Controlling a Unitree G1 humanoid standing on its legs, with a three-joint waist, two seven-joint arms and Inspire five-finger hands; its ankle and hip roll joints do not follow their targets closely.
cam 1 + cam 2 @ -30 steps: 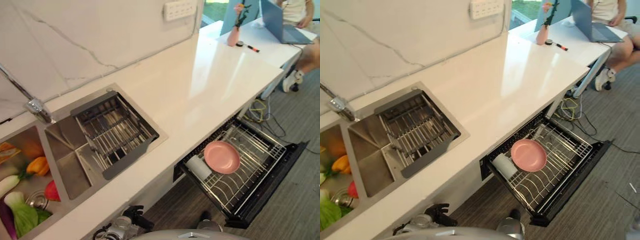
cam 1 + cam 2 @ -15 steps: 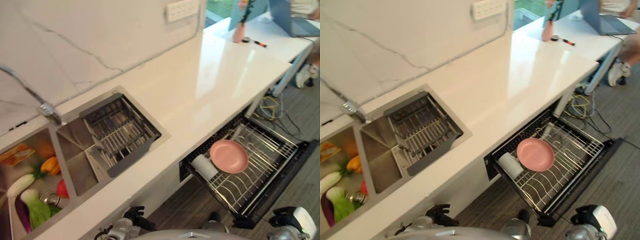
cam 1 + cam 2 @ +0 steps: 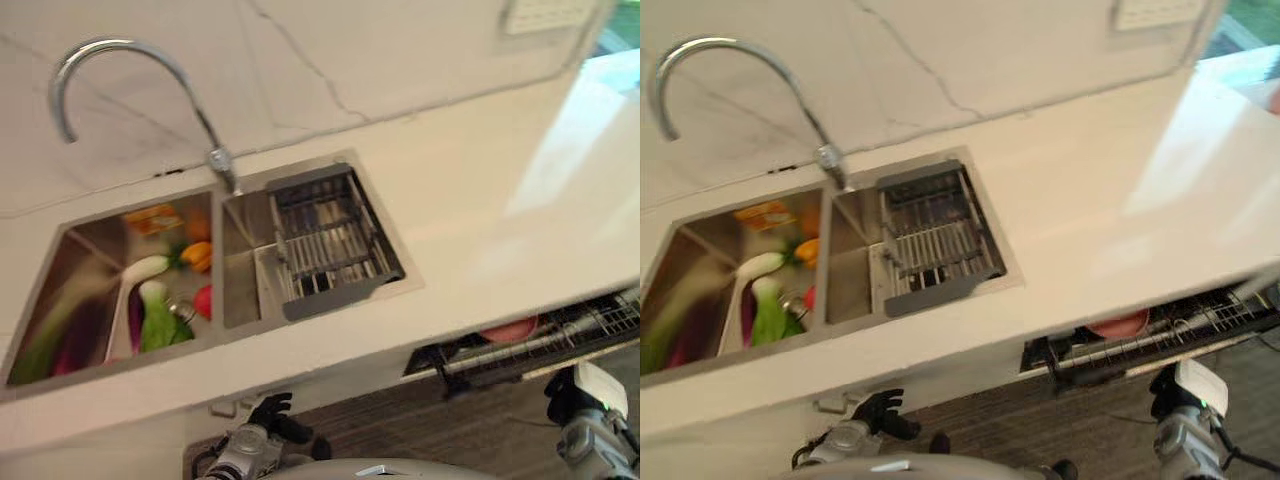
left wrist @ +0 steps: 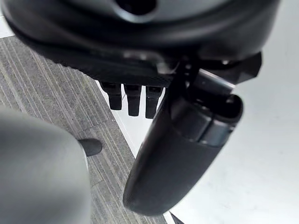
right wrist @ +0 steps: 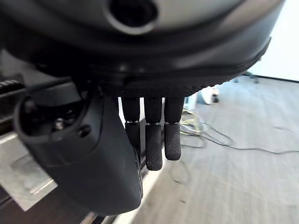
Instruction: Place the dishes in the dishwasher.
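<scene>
**Both hands empty, dishwasher rack half out of sight**

Hanging low below the bench edge: left robot hand (image 3: 262, 441) and right robot hand (image 3: 1185, 415), fingers open on the left and closed on the right, holding nothing. Just beside the right robot hand, the pulled-out dishwasher rack (image 3: 1200, 322), with a pink plate (image 3: 1120, 326) already lying in it, mostly hidden under the bench (image 3: 500, 230). Farther off, a double sink (image 3: 235, 270): an empty drainer basket (image 3: 325, 240) in one basin, vegetables (image 3: 150, 315) in the other, faucet (image 3: 120, 75) above.

Likely trouble: knocking the right robot hand against the open rack when raising it; reaching for vegetables as if dishes.

No readable writing anywhere.
</scene>
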